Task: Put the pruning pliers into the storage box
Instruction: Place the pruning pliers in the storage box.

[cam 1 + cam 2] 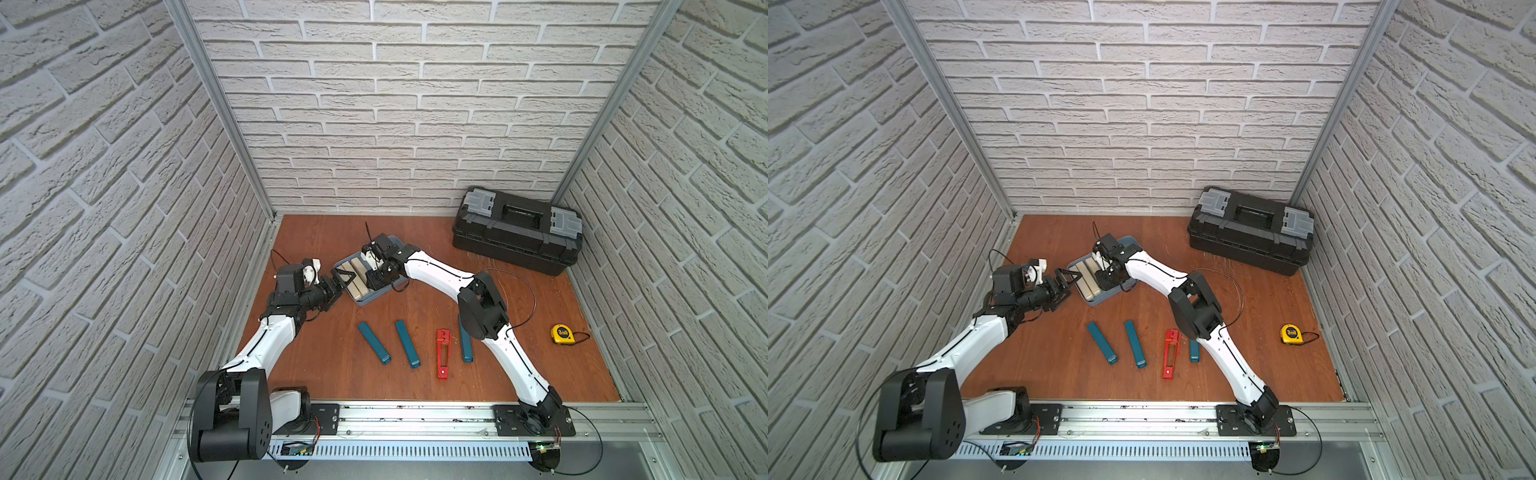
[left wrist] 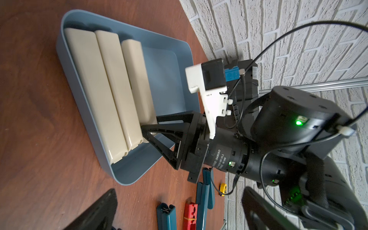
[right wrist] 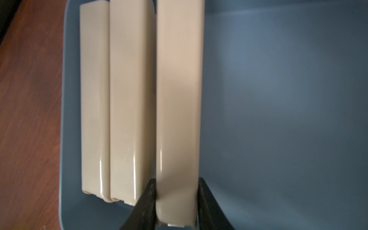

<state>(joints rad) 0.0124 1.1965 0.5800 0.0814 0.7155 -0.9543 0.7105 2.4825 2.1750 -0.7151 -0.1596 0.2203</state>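
Note:
The light blue storage box (image 1: 376,296) lies towards the back left of the table with three beige pruning pliers (image 2: 93,89) side by side in it. My right gripper (image 3: 176,180) reaches down into the box, opening around the near end of the innermost beige piece (image 3: 179,99), which lies against its neighbour (image 3: 129,99). My left gripper (image 1: 343,279) hovers open and empty just left of the box. On the wood in front lie teal pruning pliers (image 1: 374,343) (image 1: 407,344), a third (image 1: 466,345) partly behind my right arm, and a red slotted one (image 1: 443,353).
A big black toolbox (image 1: 517,237) with grey latches stands at the back right. A yellow tape measure (image 1: 561,333) lies near the right wall. Brick-patterned walls close in three sides, and a metal rail (image 1: 415,415) runs along the front edge.

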